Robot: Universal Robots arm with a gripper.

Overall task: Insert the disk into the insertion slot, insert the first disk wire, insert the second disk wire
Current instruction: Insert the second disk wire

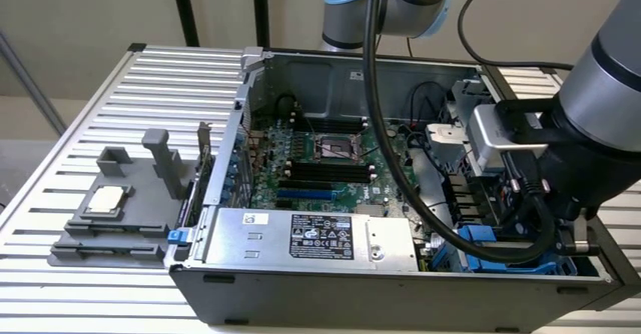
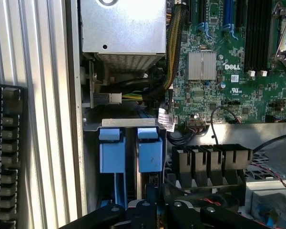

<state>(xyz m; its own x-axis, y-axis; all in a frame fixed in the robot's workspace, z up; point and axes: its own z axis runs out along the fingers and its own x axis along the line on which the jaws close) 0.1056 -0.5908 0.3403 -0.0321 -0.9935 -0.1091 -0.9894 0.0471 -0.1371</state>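
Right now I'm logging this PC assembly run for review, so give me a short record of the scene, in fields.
setting: open computer case on a slatted metal table
arm: reaches down into the case's corner at the exterior view's right
insertion slot: blue clips under the gripper
power supply box: silver, labelled, along the near wall
motherboard: exposed, empty CPU socket
outside case: grey multi-slot stand holding a processor chip

A white slatted metal table [image 1: 90, 131] spans the frame. An open computer case [image 1: 401, 289] sits on it at centre and right; a grey multi-slot stand [image 1: 120, 214] rests on it at lower left
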